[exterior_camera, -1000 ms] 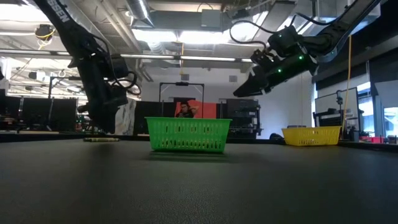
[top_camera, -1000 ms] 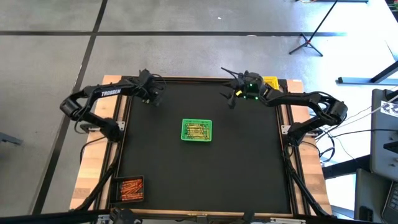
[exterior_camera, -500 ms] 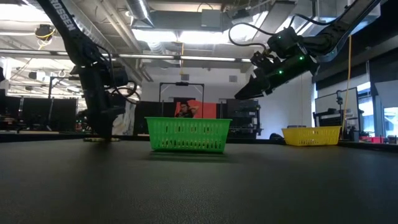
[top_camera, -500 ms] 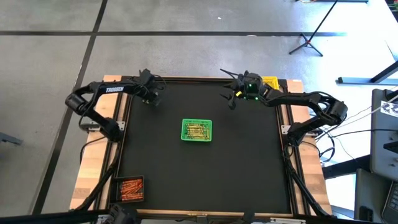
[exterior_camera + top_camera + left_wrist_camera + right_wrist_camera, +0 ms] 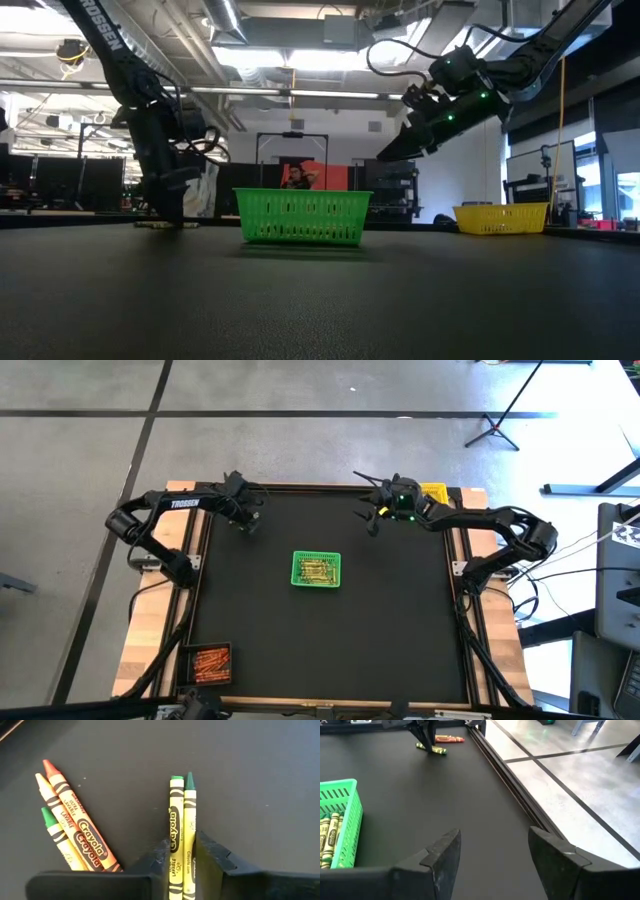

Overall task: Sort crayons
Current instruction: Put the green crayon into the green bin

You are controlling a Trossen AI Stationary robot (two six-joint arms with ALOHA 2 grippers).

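Note:
Two green crayons (image 5: 182,835) with yellow-green wrappers lie side by side on the black mat at the table's far left. My left gripper (image 5: 184,857) stands over them, pointing down, shut on the pair; it also shows in the high view (image 5: 250,520) and the low view (image 5: 165,212). Three loose crayons, two orange (image 5: 80,822) and one green (image 5: 57,837), lie on the mat beside it. My right gripper (image 5: 495,855) is open and empty, raised above the table's far right (image 5: 372,520). The green basket (image 5: 316,569) at the table's middle holds several crayons. My left gripper pinches the two green crayons together between its two fingers (image 5: 157,860), one finger on each outer long side (image 5: 174,855). The fingers come from above, pointing down, and stand on either side of the crayons. The crayons lie flat on the mat.
A yellow basket (image 5: 436,491) stands at the far right corner. A black basket (image 5: 208,663) with orange crayons sits at the near left corner. The table's raised frame (image 5: 520,795) runs along the mat's edge. Bare black mat (image 5: 380,630) lies around the green basket.
My left gripper has swung from a slant to pointing straight down and has come down onto the mat at the crayons, shifting slightly toward the table's right. My right gripper has stayed raised.

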